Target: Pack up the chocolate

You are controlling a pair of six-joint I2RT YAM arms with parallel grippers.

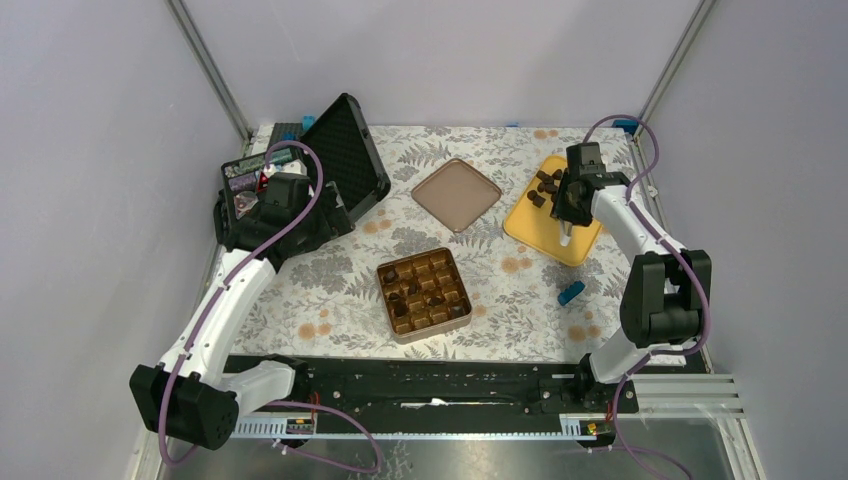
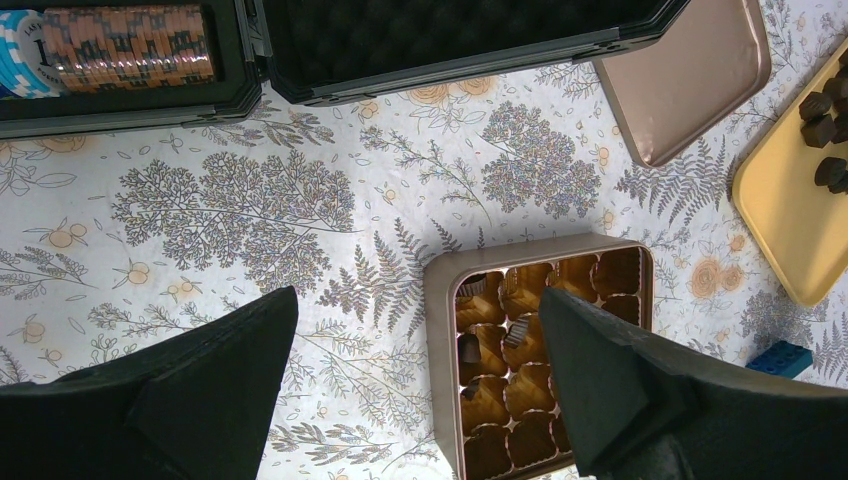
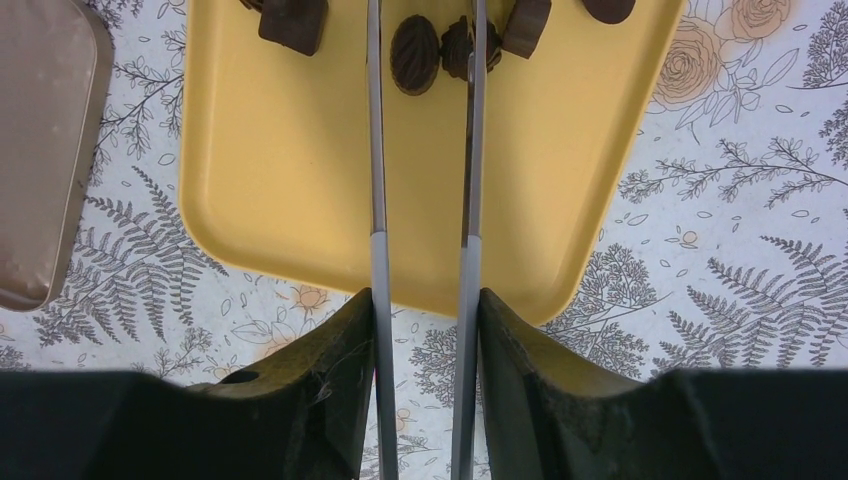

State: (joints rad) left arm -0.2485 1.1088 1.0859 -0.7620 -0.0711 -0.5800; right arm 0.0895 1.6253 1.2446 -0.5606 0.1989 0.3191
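Observation:
Several dark chocolate pieces (image 1: pixel 545 185) lie at the far end of a yellow tray (image 1: pixel 560 238). My right gripper (image 1: pixel 570 205) hovers over that tray, shut on a pair of metal tongs (image 3: pixel 375 150). The tong blades stand apart, with an oval chocolate (image 3: pixel 414 52) between their tips and another piece against the right blade. The golden tin (image 1: pixel 424 292) holds several chocolates (image 2: pixel 468 348) in its compartments. My left gripper (image 2: pixel 417 295) is open and holds nothing, raised above the cloth near the tin's left rim (image 2: pixel 440 330).
The flat brown lid (image 1: pixel 457 193) lies between the yellow tray and an open black case (image 1: pixel 340 160) with poker chips (image 2: pixel 120 45). A small blue brick (image 1: pixel 570 292) sits right of the tin. A floral cloth covers the table.

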